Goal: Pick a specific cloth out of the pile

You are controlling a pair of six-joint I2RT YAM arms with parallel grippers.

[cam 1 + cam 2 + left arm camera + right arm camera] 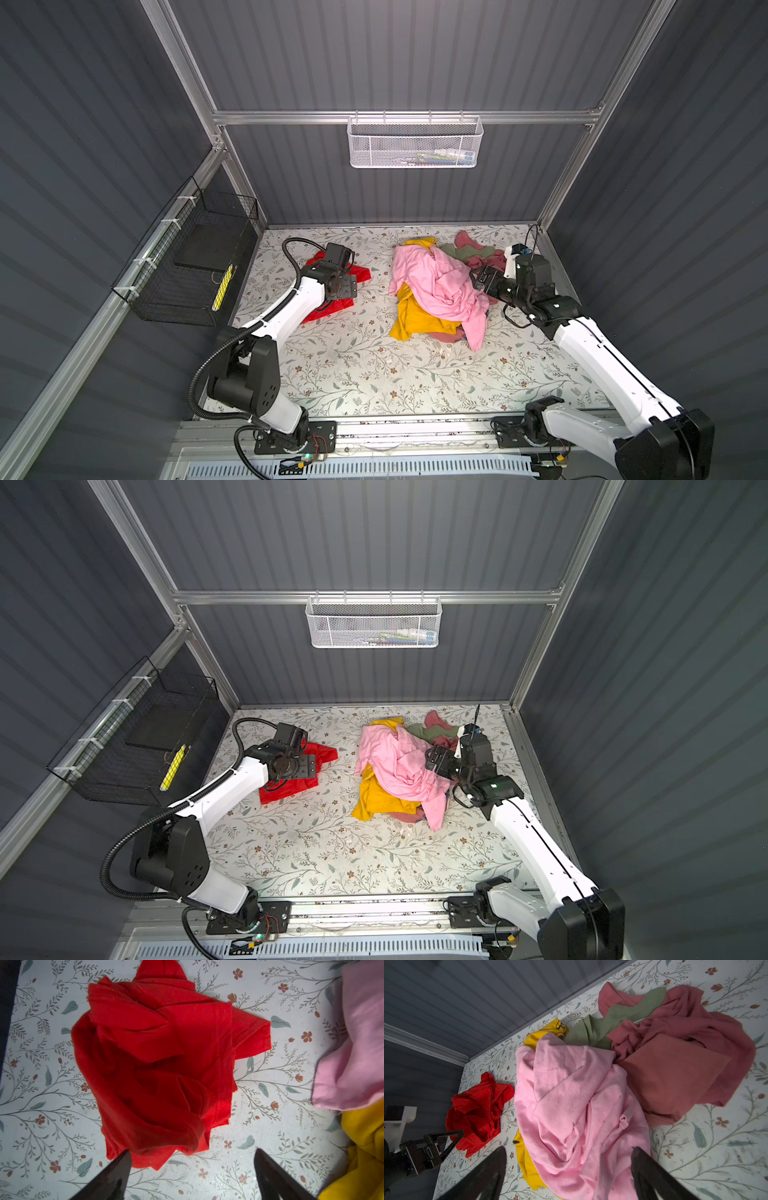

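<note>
Two open tools to account for. See the left gripper [192, 1152] with jaws spread wide and holding nothing, poised directly over the cloth [158, 1068]. Find that red-orange cloth heaped in loose folds on the table [41, 1105], on the left of both top views, with a strip of bare flowered surface between it and the pile [436, 286]. Judge the picking-out as good as done, with another grasp at the red cloth still to come.

After that grasp, lift the left gripper straight up before swinging it anywhere. Then keep both fingertips clear of the topmost fold, since thin, slightly shiny fabric probably snags and drags along easily. Avoid sweeping sideways toward the pink cloth [353, 1043], lying near on that side.

Note the right gripper [569, 1149], likewise wide and empty, close over the pink cloth at the edge of the pile; cannot tell whether touching. Mark the yellow garment [525, 1167] beneath the pink, and the dusty rose cloth [675, 1074] and green garment [612, 1016] beyond. Hold that gripper off the heap, or raise it, so as not to nudge any garment toward the red one. Check from above for no hem or sleeve of the cloth bridging across to the pile.
</note>
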